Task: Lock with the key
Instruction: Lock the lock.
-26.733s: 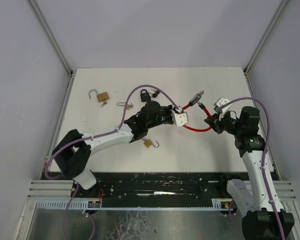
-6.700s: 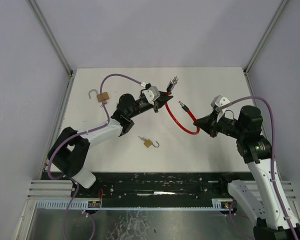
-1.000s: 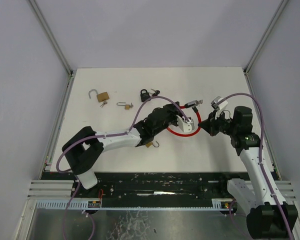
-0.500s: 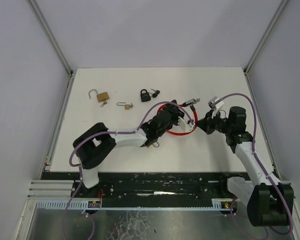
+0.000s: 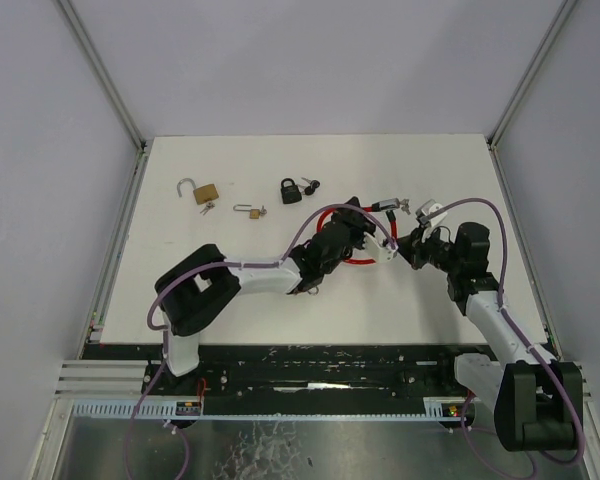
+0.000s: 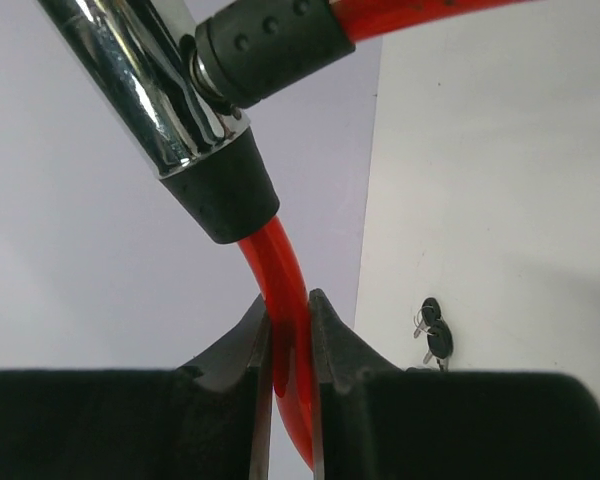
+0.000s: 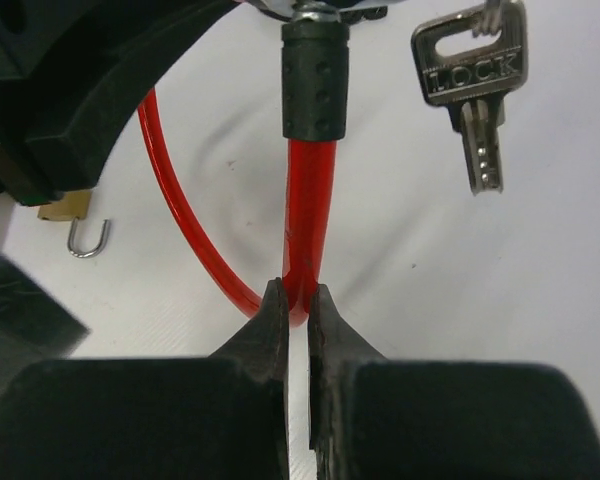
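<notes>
red cable lock [image 7: 308, 200], chrome barrel [image 6: 145, 85], silver key [image 7: 474, 72]

Even, diffuse light fills the overhead view; the white counter [image 5: 440, 170] is bright without glare, and shadows under the arms are faint. In the left wrist view the chrome lock barrel [image 6: 140, 90] shows streaky highlights and looks soft. The right wrist view is sharper: the key [image 7: 470, 70] has legible lettering, and the red cable [image 7: 308, 200] casts a soft shadow.

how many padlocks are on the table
4. Open brass padlock back left; slim padlock right of it; black padlock further right; little brass padlock peeking from under the left arm. Others may be hidden beneath the arms.
</notes>
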You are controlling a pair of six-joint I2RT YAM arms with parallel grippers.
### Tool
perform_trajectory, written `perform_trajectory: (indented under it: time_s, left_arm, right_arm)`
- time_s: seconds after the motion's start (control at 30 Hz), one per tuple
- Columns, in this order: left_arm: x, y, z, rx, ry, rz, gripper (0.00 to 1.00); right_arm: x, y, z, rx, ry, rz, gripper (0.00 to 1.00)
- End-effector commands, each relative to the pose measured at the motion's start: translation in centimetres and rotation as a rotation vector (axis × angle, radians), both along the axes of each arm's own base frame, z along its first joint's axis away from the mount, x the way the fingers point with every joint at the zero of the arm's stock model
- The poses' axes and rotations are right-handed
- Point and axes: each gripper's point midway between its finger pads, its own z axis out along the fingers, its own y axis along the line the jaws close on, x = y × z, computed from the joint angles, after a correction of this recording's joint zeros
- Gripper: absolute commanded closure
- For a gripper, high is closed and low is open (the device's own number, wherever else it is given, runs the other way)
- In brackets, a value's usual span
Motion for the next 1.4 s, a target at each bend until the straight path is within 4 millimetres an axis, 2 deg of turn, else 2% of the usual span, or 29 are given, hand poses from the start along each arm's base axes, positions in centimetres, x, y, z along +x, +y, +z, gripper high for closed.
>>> perform_trajectory:
  time_s: [0.0,0.23,0.5,0.73,0.97,1.37]
  left_arm:
    - [-3.0,-2.1,-0.4,0.012,-0.014,-0.147,1.00]
    - [-3.2,-1.9,-0.5,0.001,-0.027,-0.150,1.00]
    - [-3.9,-2.2,-1.9,0.034,0.011,-0.164,1.00]
    - [-3.6,-2.6,-4.1,0.098,0.082,-0.151,1.00]
    - [-4.4,-2.9,-6.8,0.200,0.161,-0.173,1.00]
    - [-4.5,-3.1,-9.8,0.313,0.264,-0.163,1.00]
  right_arm:
    - [3.6,-0.9,7.2,-0.062,-0.366,-0.049,1.00]
    - [4.6,-1.1,7.7,-0.083,-0.424,-0.059,1.00]
    - [4.9,-0.9,6.6,-0.108,-0.467,-0.041,1.00]
    - [4.1,-0.7,5.2,-0.116,-0.461,-0.019,1.00]
    - [4.4,-1.1,4.5,-0.145,-0.451,-0.031,1.00]
    - [4.7,-1.8,3.5,-0.168,-0.431,-0.062,1.00]
